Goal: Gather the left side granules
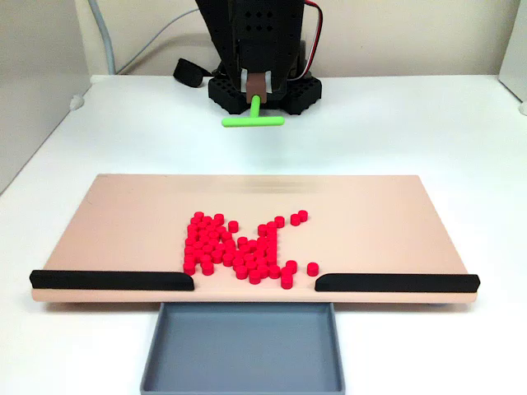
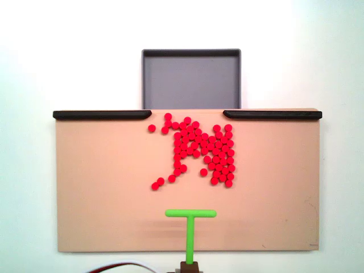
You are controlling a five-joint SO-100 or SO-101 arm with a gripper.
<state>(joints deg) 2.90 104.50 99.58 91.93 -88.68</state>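
The red granules lie in one loose cluster at the middle of the tan board, close to its tray-side edge. A few strays trail off toward the arm. My gripper is shut on the stem of the green T-shaped pusher. The pusher hangs above the board's arm-side part and casts a faint shadow there. Its crossbar sits apart from the granules, nearest the strays.
Two black strips line the board's tray-side edge with a gap between them. A grey tray sits just beyond that gap. The arm's black base and a black object stand behind the board.
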